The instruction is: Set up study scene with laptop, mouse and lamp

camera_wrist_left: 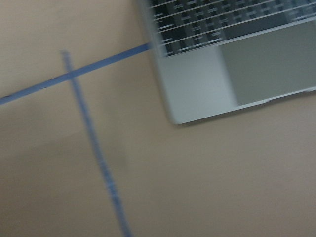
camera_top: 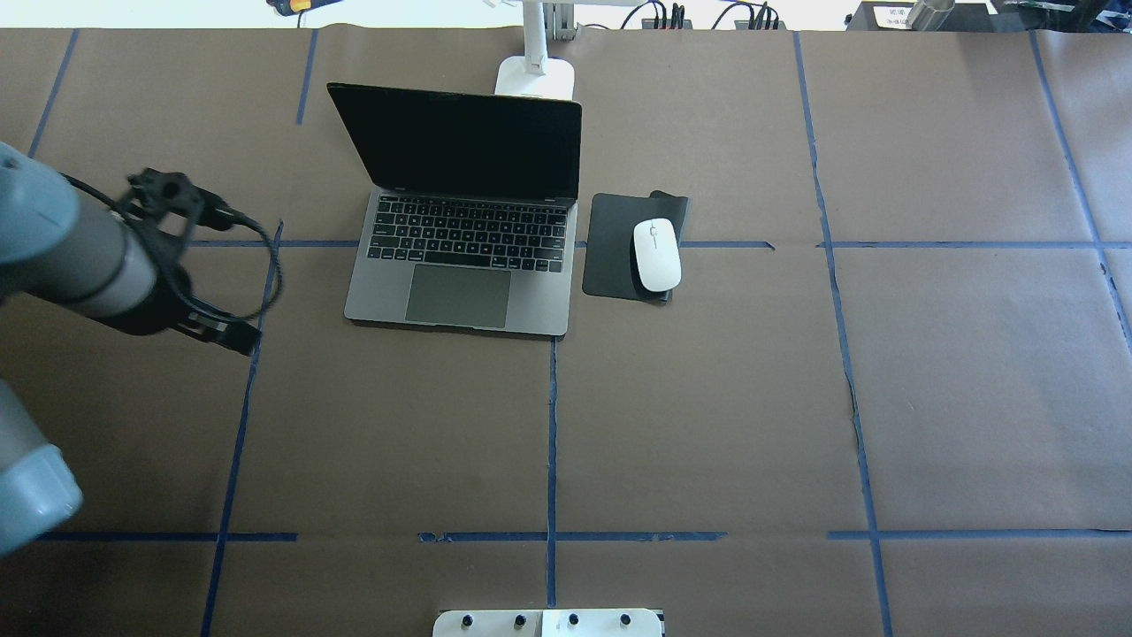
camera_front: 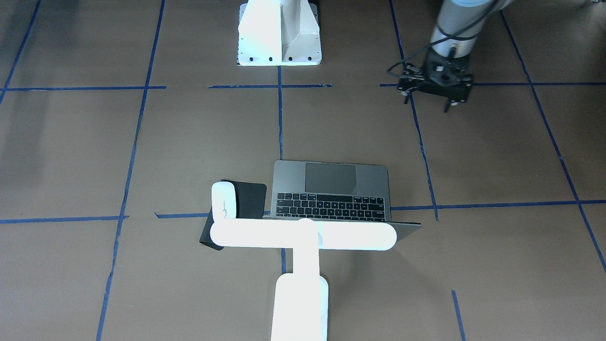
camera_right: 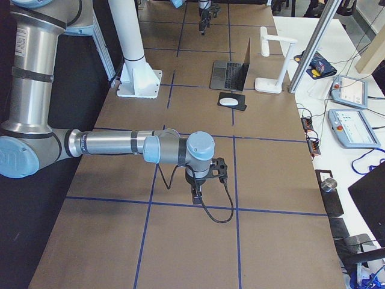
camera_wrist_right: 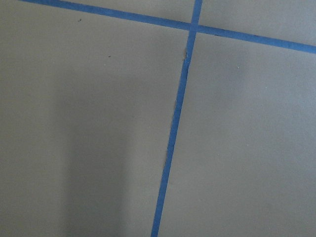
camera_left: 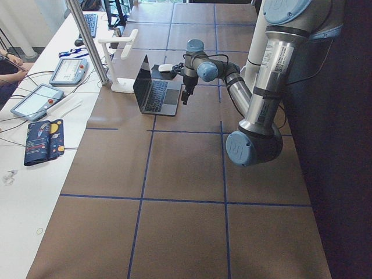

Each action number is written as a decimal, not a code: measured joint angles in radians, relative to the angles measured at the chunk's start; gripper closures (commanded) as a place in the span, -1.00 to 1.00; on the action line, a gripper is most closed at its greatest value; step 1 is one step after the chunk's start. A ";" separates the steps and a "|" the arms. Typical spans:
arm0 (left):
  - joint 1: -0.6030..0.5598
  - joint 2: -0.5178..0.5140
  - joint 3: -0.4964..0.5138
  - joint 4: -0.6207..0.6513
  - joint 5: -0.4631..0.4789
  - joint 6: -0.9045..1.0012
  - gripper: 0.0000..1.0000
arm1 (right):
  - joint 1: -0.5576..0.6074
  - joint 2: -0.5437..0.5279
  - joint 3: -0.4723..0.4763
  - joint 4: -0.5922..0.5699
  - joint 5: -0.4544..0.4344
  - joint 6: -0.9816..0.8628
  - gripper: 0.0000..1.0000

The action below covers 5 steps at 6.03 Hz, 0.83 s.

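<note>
The grey laptop [camera_top: 460,230] stands open at the table's far middle, screen dark; its front corner shows blurred in the left wrist view [camera_wrist_left: 197,84]. To its right the white mouse [camera_top: 655,255] lies on a black mat [camera_top: 610,239]. Behind the laptop stands the white lamp [camera_front: 303,235], its bar head over the laptop's lid, its base [camera_top: 535,78] at the far edge. My left gripper [camera_top: 240,339] hangs left of the laptop holding nothing I can see; its jaws are wide open. My right gripper [camera_right: 197,195] shows only in the exterior right view, far from these things.
The white bolted pedestal [camera_front: 279,33] sits at the robot's side. Blue tape lines [camera_wrist_right: 173,133] cross the brown table cover. A side bench with teach pendants [camera_right: 352,129] and a metal post [camera_left: 87,40] runs along the far edge.
</note>
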 measured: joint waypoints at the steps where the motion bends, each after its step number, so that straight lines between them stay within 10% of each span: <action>1: -0.119 0.071 0.000 0.004 -0.066 0.174 -1.00 | 0.000 -0.001 -0.001 0.000 0.000 0.000 -1.00; 5: -0.596 0.205 0.243 0.010 -0.308 0.768 -1.00 | 0.000 -0.004 -0.003 0.001 0.001 -0.005 -1.00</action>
